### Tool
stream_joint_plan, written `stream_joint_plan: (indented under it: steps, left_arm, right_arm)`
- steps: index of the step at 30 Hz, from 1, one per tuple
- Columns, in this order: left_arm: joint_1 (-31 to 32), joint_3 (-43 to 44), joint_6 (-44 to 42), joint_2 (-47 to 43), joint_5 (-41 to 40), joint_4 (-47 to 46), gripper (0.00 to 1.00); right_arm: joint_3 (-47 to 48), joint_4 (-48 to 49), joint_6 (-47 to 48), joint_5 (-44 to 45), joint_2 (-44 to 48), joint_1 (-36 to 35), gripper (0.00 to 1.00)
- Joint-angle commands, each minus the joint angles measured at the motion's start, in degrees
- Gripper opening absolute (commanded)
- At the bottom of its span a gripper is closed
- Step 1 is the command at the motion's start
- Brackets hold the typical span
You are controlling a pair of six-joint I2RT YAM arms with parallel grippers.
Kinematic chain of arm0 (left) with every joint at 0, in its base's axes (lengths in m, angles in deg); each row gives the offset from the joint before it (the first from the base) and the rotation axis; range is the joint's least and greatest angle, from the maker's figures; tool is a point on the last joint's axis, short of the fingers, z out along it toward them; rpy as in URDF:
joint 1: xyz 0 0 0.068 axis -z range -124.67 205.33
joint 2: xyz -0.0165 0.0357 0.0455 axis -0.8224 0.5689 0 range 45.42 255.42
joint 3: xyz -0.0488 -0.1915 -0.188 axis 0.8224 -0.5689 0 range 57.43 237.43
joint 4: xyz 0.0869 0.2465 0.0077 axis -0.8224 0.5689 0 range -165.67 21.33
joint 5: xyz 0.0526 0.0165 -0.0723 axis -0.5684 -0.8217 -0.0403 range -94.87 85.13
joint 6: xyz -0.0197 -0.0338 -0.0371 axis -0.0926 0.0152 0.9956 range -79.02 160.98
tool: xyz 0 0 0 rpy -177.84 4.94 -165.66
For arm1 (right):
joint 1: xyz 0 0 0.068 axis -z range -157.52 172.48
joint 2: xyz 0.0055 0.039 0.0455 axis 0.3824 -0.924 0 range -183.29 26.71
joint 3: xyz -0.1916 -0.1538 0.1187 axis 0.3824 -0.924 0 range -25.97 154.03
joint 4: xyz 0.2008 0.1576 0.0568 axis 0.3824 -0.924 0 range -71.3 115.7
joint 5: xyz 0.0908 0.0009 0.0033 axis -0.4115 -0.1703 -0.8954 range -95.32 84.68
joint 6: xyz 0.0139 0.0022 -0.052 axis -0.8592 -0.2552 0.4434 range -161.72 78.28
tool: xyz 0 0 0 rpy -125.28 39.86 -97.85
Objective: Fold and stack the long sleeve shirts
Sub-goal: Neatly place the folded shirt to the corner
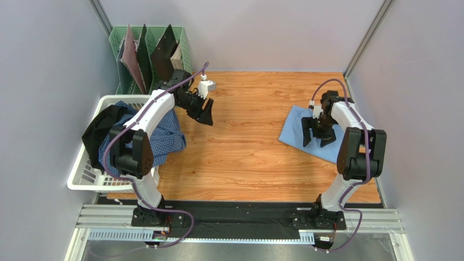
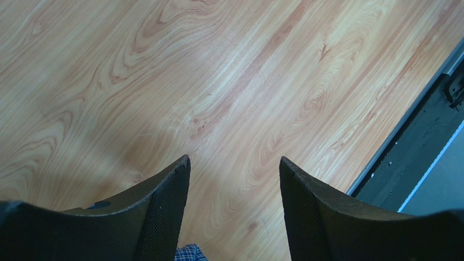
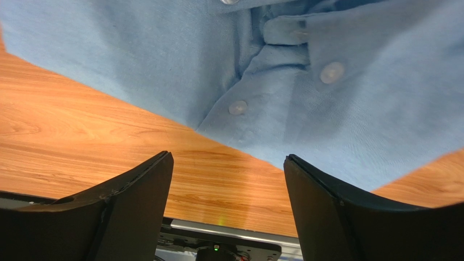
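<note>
A plain light blue shirt (image 1: 294, 130) lies folded on the right of the wooden table; its buttoned front fills the top of the right wrist view (image 3: 327, 81). My right gripper (image 1: 317, 135) hovers open and empty over it. A blue-and-white checked shirt (image 1: 163, 138) hangs over the rim of a white basket (image 1: 81, 176) at the left; a scrap of it shows at the bottom of the left wrist view (image 2: 189, 254). My left gripper (image 1: 205, 113) is open and empty over bare wood, to the right of the basket.
A black garment (image 1: 101, 128) also lies in the basket. A green file rack (image 1: 182, 46) with dark folders stands at the back left. Grey walls close in on both sides. A black rail (image 2: 414, 147) runs along the table's near edge.
</note>
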Motion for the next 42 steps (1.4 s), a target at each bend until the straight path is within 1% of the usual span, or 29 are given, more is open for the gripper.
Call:
stream_joint_plan:
  steps: [1,2,3,4,5,6,7,9,10,11,13,14,16,17,19,20,24,27,29,33,36,40,42]
  left_arm:
    - [-0.20,1.63,-0.12,-3.16,0.11,0.52,0.67]
    - [-0.28,1.54,-0.29,-3.25,-0.15,0.53,0.67]
    - [-0.29,1.36,-0.56,-3.34,-0.33,0.70,0.67]
    - [-0.29,1.10,-0.64,-3.42,-0.42,0.79,0.67]
    - [-0.29,1.10,-0.73,-3.25,-0.68,0.79,0.67]
    - [-0.29,1.10,-1.08,-3.34,-0.77,1.14,0.67]
    - [-0.29,1.10,-1.35,-3.25,-0.94,1.23,0.68]
    - [-0.37,1.19,-2.14,-3.08,-1.12,1.58,0.68]
    - [-0.29,1.27,-2.49,-2.99,-1.21,1.75,0.68]
    - [-0.37,1.45,-2.67,-2.99,-1.38,1.76,0.68]
    - [-0.46,1.71,-2.84,-2.46,-1.21,1.84,0.68]
    - [-0.46,1.89,-2.76,-2.46,-1.12,1.93,0.68]
    - [-0.46,1.98,-2.67,-2.46,-1.12,2.02,0.68]
    - [-0.37,1.80,-2.58,-2.89,-1.03,1.85,0.68]
    - [-0.46,1.10,-2.40,-3.42,-0.86,1.49,0.68]
    - [-0.46,0.49,-2.06,-3.86,-0.77,1.06,0.68]
    - [-0.46,-0.66,-0.91,-4.83,-0.33,0.00,0.68]
    - [-0.46,-0.75,-0.56,-5.27,-0.50,-0.35,0.68]
    - [-0.46,-0.66,-0.82,-5.79,-1.29,-0.35,0.68]
    - [-0.46,-0.49,-0.91,-6.41,-2.09,-0.09,0.70]
    - [-0.46,-0.13,-0.65,-6.33,-2.70,0.17,0.70]
    - [-0.46,0.31,-0.65,-6.15,-3.84,0.61,0.71]
    - [-0.55,0.31,-0.65,-6.06,-4.11,0.79,0.71]
  right_arm:
    - [-1.07,2.39,-0.10,-2.78,-3.71,0.44,0.81]
    - [-0.63,2.48,1.22,-2.17,-4.94,0.53,0.81]
    - [-0.11,2.48,4.45,-1.38,-6.26,0.96,0.81]
    - [1.12,2.57,6.31,-1.20,-9.06,1.66,0.81]
    - [2.08,2.48,8.24,-1.28,-10.31,3.50,0.81]
    - [3.40,1.96,13.31,-0.93,-11.71,4.47,0.81]
    - [4.72,1.87,15.54,0.03,-12.85,5.35,0.81]
    - [10.16,1.25,21.76,1.78,-16.11,7.73,0.82]
    - [12.44,0.82,23.28,2.14,-17.08,8.34,0.82]
    - [17.43,0.46,24.34,1.88,-18.65,9.31,0.82]
    - [21.41,-0.94,25.49,0.22,-19.02,10.11,0.82]
    - [23.78,-1.21,25.05,-0.22,-18.50,10.37,0.83]
    - [24.07,-3.32,22.78,-3.47,-16.66,10.46,0.83]
    - [20.67,-2.71,21.55,-5.48,-12.99,10.46,0.84]
    - [15.74,-0.96,18.39,-7.08,-8.93,10.20,0.84]
    - [10.06,1.84,17.24,-6.13,-4.91,9.94,0.85]
    - [0.90,5.29,10.13,-2.52,-1.36,7.65,0.86]
    - [-4.30,10.55,4.32,1.17,-0.57,7.03,0.85]
    - [-5.63,14.32,0.29,2.14,-0.56,6.86,0.86]
    - [-5.64,18.56,-5.26,4.78,-2.84,5.72,0.86]
    - [-3.54,20.41,-6.41,6.71,-7.05,4.49,0.86]
    - [1.73,21.38,-6.59,7.07,-12.77,4.48,0.86]
    - [6.13,21.20,-7.46,6.89,-15.94,4.66,0.86]
